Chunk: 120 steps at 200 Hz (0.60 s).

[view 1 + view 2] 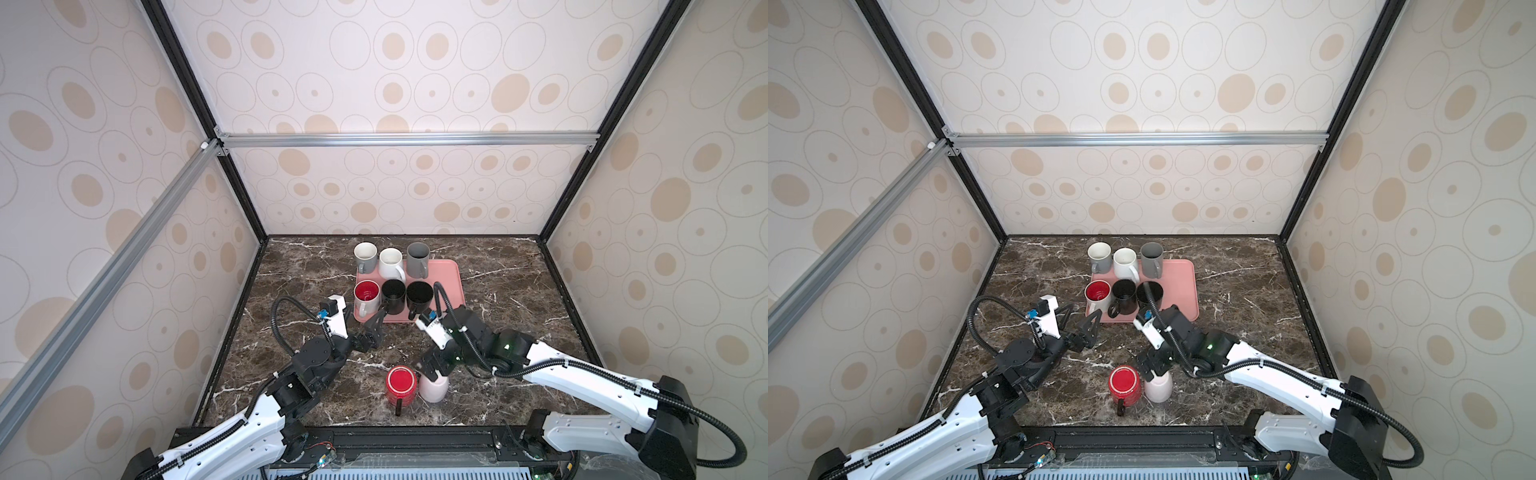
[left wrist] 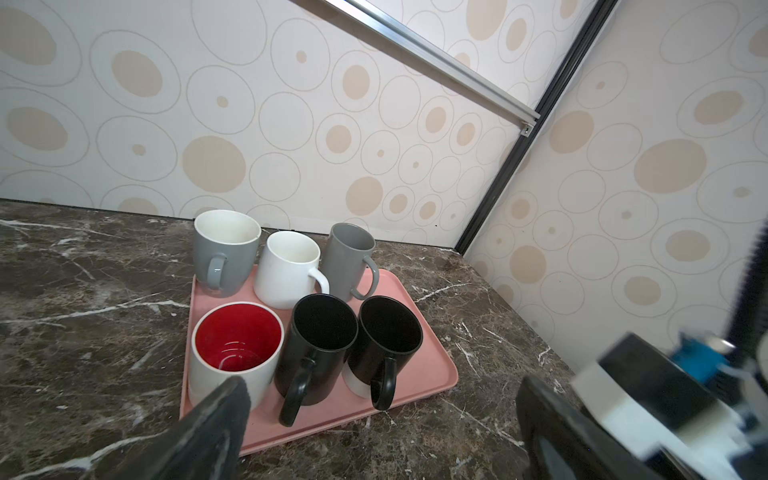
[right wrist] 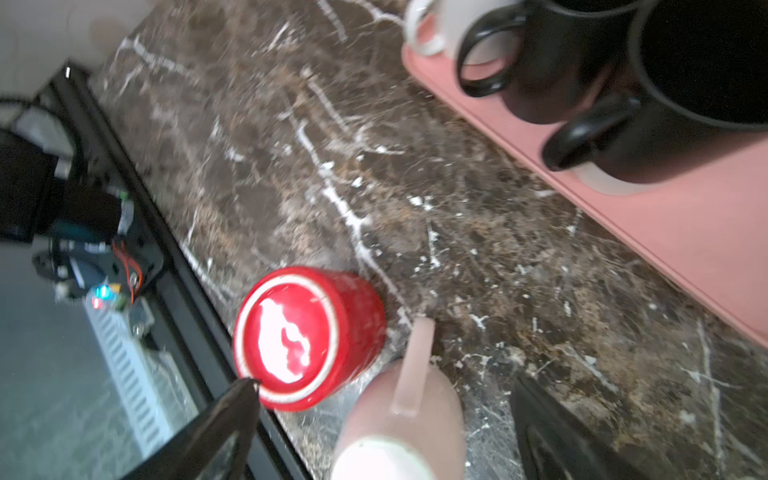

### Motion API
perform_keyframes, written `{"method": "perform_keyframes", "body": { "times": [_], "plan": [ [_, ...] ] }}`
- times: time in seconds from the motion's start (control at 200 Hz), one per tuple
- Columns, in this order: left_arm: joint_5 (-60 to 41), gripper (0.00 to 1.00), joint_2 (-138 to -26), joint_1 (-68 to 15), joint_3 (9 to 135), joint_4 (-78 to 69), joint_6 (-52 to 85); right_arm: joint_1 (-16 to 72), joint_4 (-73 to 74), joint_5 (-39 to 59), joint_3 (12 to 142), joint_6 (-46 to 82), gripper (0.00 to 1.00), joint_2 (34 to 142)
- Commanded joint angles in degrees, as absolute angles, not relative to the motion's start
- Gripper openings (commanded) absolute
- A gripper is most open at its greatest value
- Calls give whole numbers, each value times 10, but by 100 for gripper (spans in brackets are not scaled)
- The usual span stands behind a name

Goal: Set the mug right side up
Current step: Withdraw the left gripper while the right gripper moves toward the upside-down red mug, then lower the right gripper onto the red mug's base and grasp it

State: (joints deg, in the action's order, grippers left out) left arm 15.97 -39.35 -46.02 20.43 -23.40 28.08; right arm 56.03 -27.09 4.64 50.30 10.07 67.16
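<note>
Dark marble table carries a pink tray of upright mugs. You see the pink mug upside down near the front edge, just beside an overturned red mug. Your right gripper hangs open over it, gripping nothing; your left gripper is open near the tray.

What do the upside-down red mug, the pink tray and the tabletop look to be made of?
Red mug: likely glazed ceramic; its upturned base shows bright glare and a pale ring.
Pink tray: probably matte plastic; even colour, rounded rim, no glare.
Tabletop: brown marble or a marble-look surface, white veins.
</note>
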Motion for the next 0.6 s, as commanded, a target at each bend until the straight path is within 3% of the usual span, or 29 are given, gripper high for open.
{"method": "perform_keyframes", "body": {
  "times": [0.0, 0.225, 0.595],
  "plan": [
    [238, 99, -358, -459, 227, -178, 293, 620, -348, -23, 530, 28, 100, 679],
    [290, 99, -305, -457, 235, -138, 280, 686, -345, -58, 578, -6, 99, 759],
    [299, 99, -296, -457, 234, -123, 280, 705, -356, -24, 608, -46, 99, 825]
  ]
}}
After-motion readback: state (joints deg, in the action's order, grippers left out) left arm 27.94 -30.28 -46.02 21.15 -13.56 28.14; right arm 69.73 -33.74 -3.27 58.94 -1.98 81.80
